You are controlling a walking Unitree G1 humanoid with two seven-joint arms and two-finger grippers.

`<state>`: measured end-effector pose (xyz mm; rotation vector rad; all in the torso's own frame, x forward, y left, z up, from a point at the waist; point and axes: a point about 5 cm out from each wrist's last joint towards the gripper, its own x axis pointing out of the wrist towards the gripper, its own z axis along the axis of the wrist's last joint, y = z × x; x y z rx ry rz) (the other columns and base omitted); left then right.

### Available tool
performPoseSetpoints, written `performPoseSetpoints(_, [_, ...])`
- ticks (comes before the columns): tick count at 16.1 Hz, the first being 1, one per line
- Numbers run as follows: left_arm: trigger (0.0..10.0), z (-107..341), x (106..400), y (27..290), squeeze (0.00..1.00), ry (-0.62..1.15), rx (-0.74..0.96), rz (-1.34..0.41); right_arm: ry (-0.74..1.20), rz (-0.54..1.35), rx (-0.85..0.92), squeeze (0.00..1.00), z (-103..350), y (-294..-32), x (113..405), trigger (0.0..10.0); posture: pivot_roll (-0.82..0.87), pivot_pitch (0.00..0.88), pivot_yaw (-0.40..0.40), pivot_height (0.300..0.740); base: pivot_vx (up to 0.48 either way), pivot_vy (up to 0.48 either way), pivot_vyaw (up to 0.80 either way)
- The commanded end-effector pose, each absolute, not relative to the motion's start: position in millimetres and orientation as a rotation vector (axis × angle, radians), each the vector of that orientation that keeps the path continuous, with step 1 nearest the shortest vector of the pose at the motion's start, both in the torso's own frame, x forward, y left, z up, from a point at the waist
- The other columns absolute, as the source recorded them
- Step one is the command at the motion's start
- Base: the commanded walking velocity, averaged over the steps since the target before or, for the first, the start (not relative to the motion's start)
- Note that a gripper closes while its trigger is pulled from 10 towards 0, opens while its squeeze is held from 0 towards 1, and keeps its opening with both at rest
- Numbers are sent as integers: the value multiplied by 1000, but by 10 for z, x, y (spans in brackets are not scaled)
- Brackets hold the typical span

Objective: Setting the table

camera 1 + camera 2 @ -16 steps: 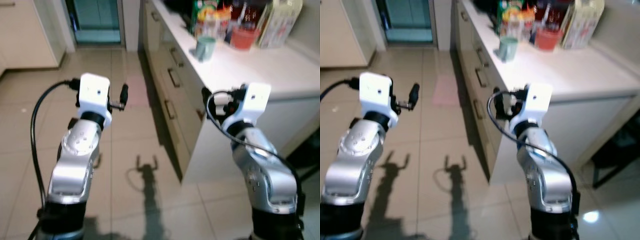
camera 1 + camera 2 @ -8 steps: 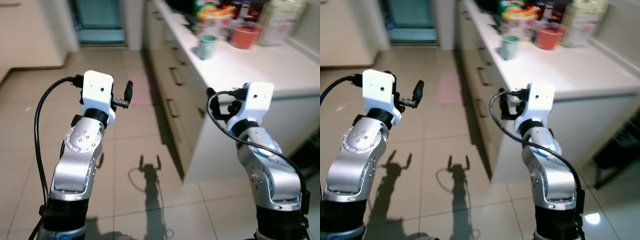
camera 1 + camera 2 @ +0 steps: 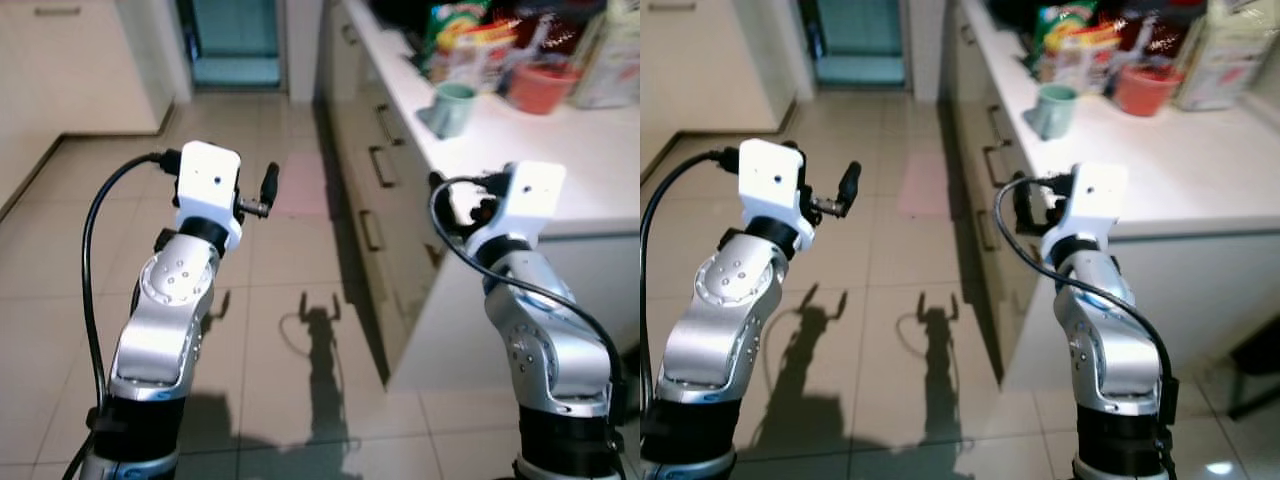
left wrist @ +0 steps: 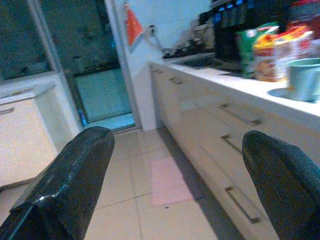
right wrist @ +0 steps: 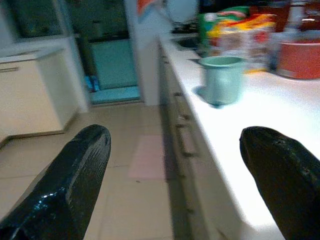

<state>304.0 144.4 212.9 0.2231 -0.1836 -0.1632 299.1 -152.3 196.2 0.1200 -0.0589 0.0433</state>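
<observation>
A light green cup stands upright on the white worktop, upper right of the frame.

Two silver arms raised, elbows bent, wrists level: left gripper fingers spread wide, holding nothing; right gripper likewise spread, holding nothing.

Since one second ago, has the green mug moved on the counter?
No. The green mug stands at the same spot beside the red bowl near the counter edge; the whole view shifted because the camera moved.
</observation>
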Motion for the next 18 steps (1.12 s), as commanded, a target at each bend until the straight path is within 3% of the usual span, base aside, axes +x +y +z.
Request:
performPoseSetpoints(1, [10000, 2137, 3056, 1513, 0, -181, 231, -141, -67, 66, 122, 0, 1986, -1447, 3010, 10000, 9, 0, -28, 740, 382, 0, 0])
performPoseSetpoints(11, [10000, 2137, 3060, 1499, 0, -186, 231, -146, -67, 73, 142, 0, 1989, -1446, 3030, 10000, 8, 0, -30, 740, 383, 0, 0])
performPoseSetpoints(18, [10000, 2134, 3060, 1490, 0, -189, 232, -154, -59, 68, 152, 0, 1978, -1455, 3034, 10000, 6, 0, -29, 740, 382, 0, -687])
